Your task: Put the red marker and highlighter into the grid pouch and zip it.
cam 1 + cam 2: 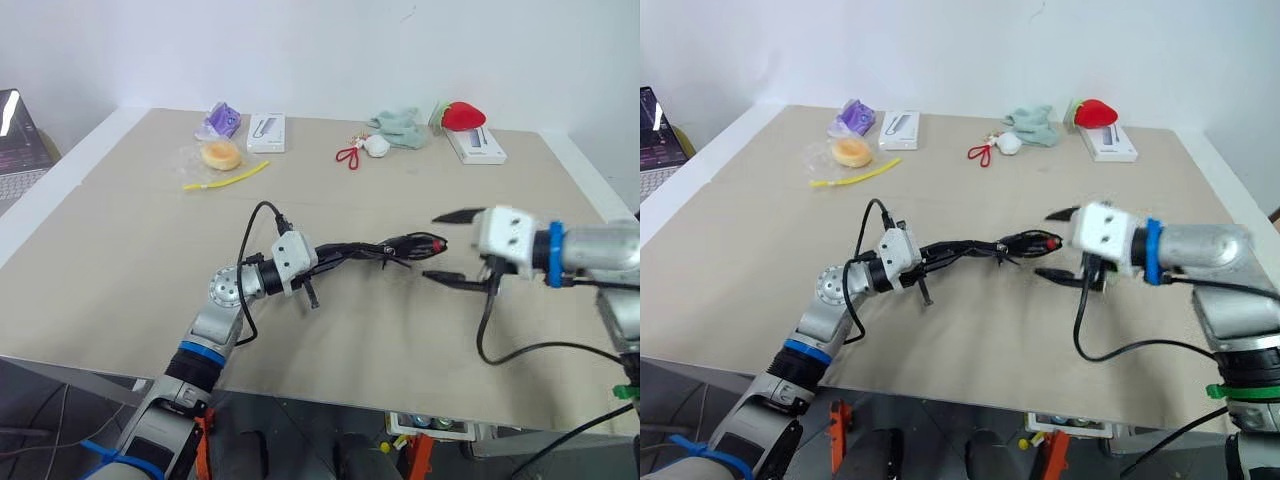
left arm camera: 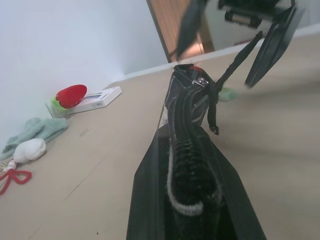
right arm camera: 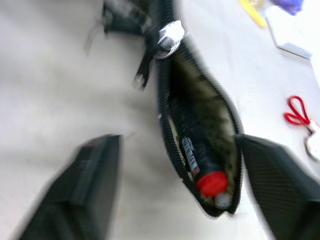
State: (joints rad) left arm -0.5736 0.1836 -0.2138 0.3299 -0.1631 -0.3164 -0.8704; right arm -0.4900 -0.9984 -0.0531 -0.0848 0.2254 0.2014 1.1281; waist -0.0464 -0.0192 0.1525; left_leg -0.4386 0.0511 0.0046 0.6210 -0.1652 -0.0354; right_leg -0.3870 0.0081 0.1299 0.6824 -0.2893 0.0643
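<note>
The left arm is stretched toward 3 o'clock above the counter, and its left tool is clamped shut on one end of the grid pouch, which is held level and off the surface. The red marker is seen lying inside the pouch's open mouth, red cap toward the opening. Just beside that mouth, the right tool is held with its fingers spread apart, gripping nothing. At 12 o'clock along the far edge, by a white wall, a strawberry plush and a red loop keychain are set.
</note>
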